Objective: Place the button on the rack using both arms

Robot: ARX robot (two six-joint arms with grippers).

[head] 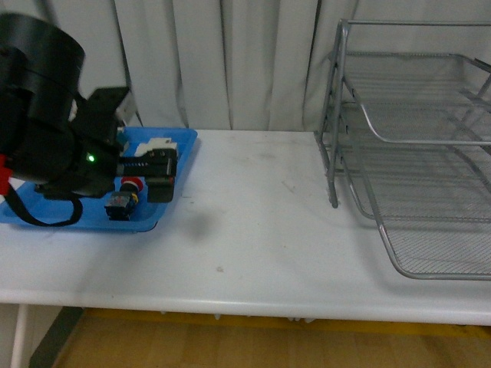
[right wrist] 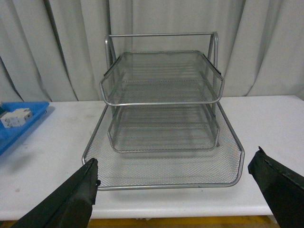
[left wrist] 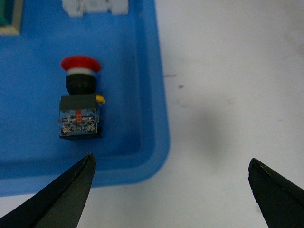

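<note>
The button point(left wrist: 80, 102) lies on its side in the blue tray point(left wrist: 28, 156), its red cap pointing toward the tray's far end. My left gripper point(left wrist: 171, 162) is open just above the tray's near right corner. One fingertip is close to the button's body and the other is out over the white table, with nothing between them. In the front view the left gripper point(head: 161, 176) hovers over the button point(head: 126, 195) at the table's left. The silver three-tier rack point(head: 334, 153) stands at the right. My right gripper point(right wrist: 173, 161) is open, facing the rack point(right wrist: 161, 166) from the front and apart from it.
A white blocky component point(left wrist: 95, 7) and a green-and-cream terminal block point(left wrist: 9, 19) lie further along in the tray. The white table point(head: 253, 230) stretches between the tray and the rack. A grey curtain point(head: 245, 61) hangs behind. The table's front edge is near.
</note>
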